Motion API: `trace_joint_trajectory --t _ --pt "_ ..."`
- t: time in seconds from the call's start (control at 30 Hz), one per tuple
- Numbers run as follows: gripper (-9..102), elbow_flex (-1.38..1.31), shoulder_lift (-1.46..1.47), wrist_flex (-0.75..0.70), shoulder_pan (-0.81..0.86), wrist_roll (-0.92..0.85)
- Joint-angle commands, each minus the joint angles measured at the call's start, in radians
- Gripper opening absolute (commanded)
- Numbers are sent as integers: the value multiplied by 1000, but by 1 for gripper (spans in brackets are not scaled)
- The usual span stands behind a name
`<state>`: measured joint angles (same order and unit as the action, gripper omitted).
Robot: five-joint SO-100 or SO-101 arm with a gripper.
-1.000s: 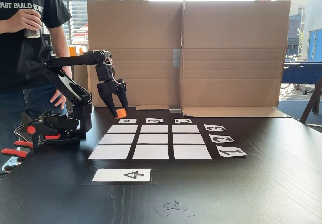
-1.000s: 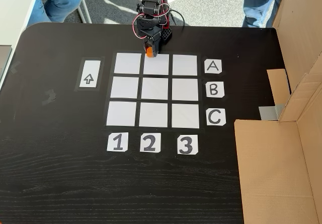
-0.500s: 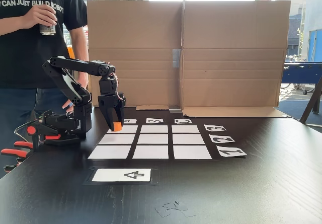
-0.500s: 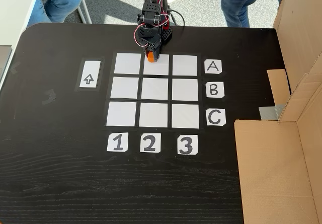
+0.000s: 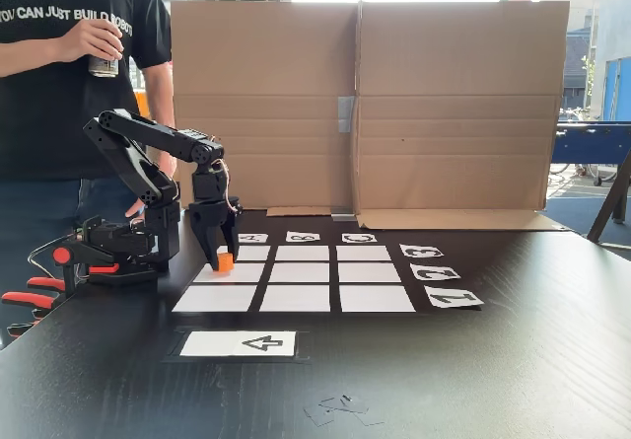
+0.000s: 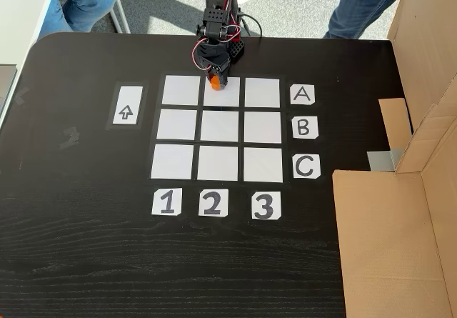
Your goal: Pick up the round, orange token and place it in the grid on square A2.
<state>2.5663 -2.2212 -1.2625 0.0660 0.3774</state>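
Left of centre in a fixed view, the black two-finger gripper (image 5: 219, 264) points down, its fingers clamped on the small bright-orange plastic token (image 5: 225, 260), a short cylinder low over the white paper grid (image 5: 296, 285). Upper centre in a fixed view, the token (image 6: 214, 84) sits over square A2 (image 6: 223, 97), within the gripper (image 6: 215, 83).

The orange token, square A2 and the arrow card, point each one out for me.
token (image 6: 214, 84), a fixed view from above, its orange top.
square A2 (image 6: 227, 98), the same view, bare white paper below the token.
arrow card (image 5: 217, 343), a fixed view from the front, its white left part.
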Motion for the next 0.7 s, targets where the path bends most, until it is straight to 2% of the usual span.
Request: trace_joint_trajectory --t 0.0,0.3,0.67 --pt "31 0 2 -15 2 -9" --pt "37 -21 -9 -15 12 -9" --pt "37 -126 -21 49 40 26"
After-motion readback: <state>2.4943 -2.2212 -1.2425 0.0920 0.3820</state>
